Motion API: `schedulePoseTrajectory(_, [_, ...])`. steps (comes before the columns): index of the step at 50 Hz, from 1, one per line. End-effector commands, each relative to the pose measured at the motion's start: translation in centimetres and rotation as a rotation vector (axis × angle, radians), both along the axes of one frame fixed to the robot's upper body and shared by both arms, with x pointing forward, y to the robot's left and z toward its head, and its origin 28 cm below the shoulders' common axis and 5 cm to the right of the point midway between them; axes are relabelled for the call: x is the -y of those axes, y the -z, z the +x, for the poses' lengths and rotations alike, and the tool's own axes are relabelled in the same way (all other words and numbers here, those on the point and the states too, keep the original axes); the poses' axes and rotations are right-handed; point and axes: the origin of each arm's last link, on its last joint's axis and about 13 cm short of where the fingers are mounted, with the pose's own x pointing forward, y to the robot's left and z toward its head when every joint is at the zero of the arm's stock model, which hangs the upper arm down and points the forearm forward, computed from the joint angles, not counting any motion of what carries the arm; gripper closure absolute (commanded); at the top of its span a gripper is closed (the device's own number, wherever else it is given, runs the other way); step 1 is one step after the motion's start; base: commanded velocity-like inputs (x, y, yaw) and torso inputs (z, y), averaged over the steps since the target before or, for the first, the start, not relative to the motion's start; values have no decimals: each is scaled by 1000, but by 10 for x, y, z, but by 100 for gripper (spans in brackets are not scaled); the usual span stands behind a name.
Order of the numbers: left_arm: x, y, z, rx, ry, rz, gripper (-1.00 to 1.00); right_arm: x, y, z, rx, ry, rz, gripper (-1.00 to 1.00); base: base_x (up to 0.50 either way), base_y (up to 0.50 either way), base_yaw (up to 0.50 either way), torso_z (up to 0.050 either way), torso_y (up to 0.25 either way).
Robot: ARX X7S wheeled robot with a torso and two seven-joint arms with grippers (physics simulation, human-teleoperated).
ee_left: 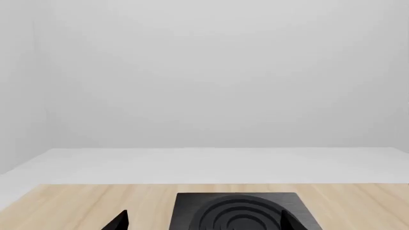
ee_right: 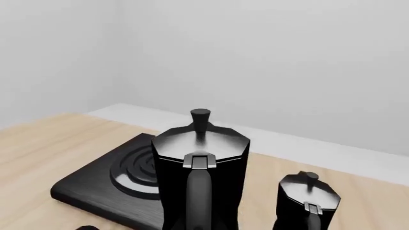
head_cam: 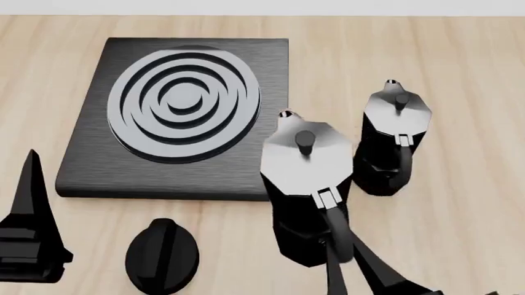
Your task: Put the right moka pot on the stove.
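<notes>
Grips the moka pot (head_cam: 305, 166) by its handle with right gripper (head_cam: 351, 270), cut off at the near edge. Shows only the spread fingertips of left gripper (ee_left: 203, 221) near stove (head_cam: 90, 166).

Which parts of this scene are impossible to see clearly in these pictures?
- Right gripper: head view's lower edge cuts it off; its grip on the larger-looking black faceted moka pot is unclear.
- Flat black stove slab: left wrist view's edge crops it.
- Pot base: cropped in right wrist view.
- Left gripper: jaws cropped.
</notes>
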Motion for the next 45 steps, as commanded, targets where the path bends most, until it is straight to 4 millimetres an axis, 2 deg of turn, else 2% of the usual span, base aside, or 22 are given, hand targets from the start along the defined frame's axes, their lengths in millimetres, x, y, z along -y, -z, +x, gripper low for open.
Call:
schedulePoseTrajectory(1, [0, 0, -1, 4, 3, 0, -100, -12, -11, 18, 30, -47, -33, 100, 0, 0, 0, 0, 0])
schedulePoseTrajectory(6, [0, 0, -1, 1, 6, -2, -100, -17, -16, 24, 34, -67, -37, 100, 0, 0, 0, 0, 0])
schedulePoseTrajectory(9, [0, 0, -1, 1, 7, -3, -100, -21, -32, 29, 37, -74, -43, 100, 0, 0, 0, 0, 3])
schedulePoseTrajectory(14, [0, 0, -1, 4, 7, -3, -100, -24, -38, 38, 44, -76, -47, 100, 0, 0, 0, 0, 0])
schedulePoseTrajectory(45, [0, -1, -2, 5, 15, -9, -100, -46, -55, 86, 49, -126, -78, 100, 0, 0, 0, 0, 1])
